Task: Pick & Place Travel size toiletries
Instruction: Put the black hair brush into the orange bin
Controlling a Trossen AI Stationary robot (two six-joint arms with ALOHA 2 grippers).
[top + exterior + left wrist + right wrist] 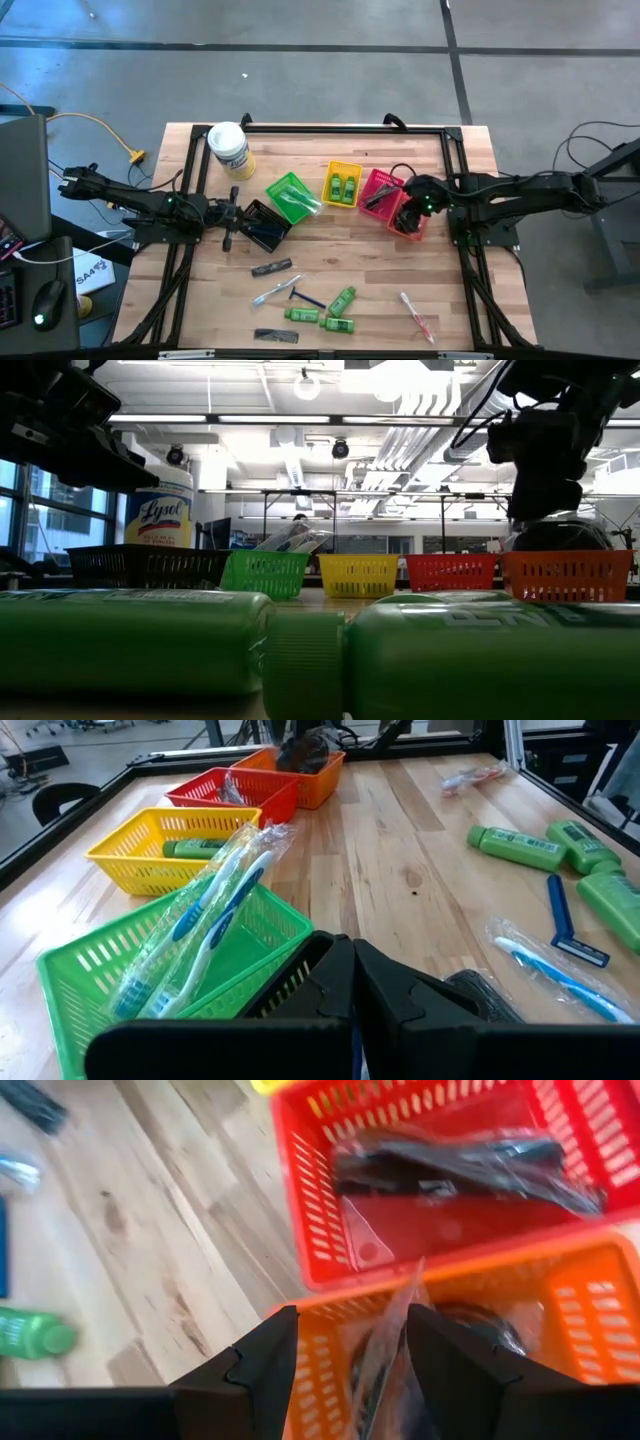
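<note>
Over on the left, the left hand [228, 214] sits with its fingers pressed together and nothing in them, right at the rim of the black basket [266, 226], with the green basket [190, 960] and its wrapped toothbrushes [205, 915] just beyond. If that arm swings out carelessly it could knock the black basket or tip the toothbrushes, which stick out over the green rim. Across the desk [380, 270], the right hand [345, 1355] hangs above the orange basket [560, 1310], fingers apart, with a clear wrapper [385, 1345] between them; I cannot tell whether it is free of them. If it clings, lifting away could drag it back out. In front of both hands, green bottles [318, 316], a razor [305, 298], a comb [273, 267] and another toothbrush [416, 314] lie loose on the desk, and the round bottles may roll when nudged.
</note>
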